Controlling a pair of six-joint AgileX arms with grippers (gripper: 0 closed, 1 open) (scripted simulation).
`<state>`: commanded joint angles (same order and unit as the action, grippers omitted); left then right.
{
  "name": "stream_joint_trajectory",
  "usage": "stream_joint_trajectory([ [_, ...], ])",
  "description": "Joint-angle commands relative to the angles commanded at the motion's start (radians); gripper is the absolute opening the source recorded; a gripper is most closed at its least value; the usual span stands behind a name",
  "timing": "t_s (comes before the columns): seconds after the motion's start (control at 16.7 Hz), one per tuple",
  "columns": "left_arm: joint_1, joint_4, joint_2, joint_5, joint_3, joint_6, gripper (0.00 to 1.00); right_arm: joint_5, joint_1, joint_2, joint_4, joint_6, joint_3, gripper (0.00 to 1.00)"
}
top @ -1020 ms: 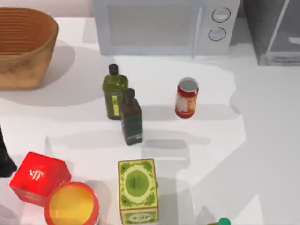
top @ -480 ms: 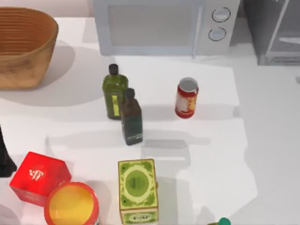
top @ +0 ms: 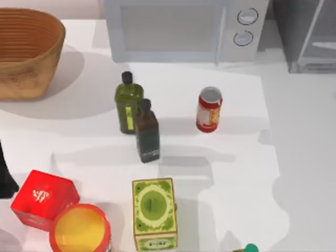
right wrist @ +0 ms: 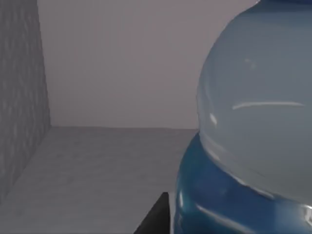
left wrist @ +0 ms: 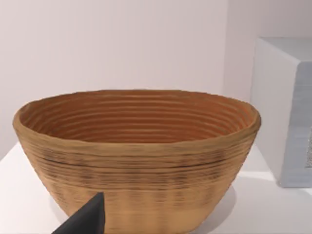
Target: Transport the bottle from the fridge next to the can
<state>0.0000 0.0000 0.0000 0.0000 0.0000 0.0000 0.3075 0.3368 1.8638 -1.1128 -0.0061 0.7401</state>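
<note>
The bottle (right wrist: 253,126) sat inside the fridge (top: 307,37), close against the right wrist camera, its clear shoulder above a blue label band on which no writing could be read. A dark fingertip (right wrist: 155,219) of the right gripper lay just beside the bottle's blue band, but I could not tell whether the fingers were apart or closed on it. In the top view the can (top: 209,109) stood upright in front of the microwave (top: 184,29), its red and pale label too blurred to read; the green box (top: 154,212) and red box (top: 44,198) bore marks likewise unreadable. The left arm (top: 5,173) was parked at the table's left edge, facing the basket (left wrist: 136,156). Against half a second earlier, nothing on the table had shifted; only the shadow at the right had changed shape.
</note>
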Motion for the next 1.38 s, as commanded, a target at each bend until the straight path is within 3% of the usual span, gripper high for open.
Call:
stream_joint_trajectory([
  [0.24, 0.000, 0.000, 0.000, 0.000, 0.000, 0.000, 1.00, -0.109, -0.110, 0.051, -0.090, 0.002, -0.027, 0.00],
  [0.78, 0.000, 0.000, 0.000, 0.000, 0.000, 0.000, 1.00, -0.630, -0.643, 0.199, -0.401, 0.001, -0.192, 0.00],
  [0.96, 0.000, 0.000, 0.000, 0.000, 0.000, 0.000, 1.00, -0.687, -0.700, 0.207, -0.439, 0.001, -0.218, 0.00],
  [1.38, 0.000, 0.000, 0.000, 0.000, 0.000, 0.000, 1.00, -0.688, -0.700, 0.207, -0.439, 0.001, -0.218, 0.00],
])
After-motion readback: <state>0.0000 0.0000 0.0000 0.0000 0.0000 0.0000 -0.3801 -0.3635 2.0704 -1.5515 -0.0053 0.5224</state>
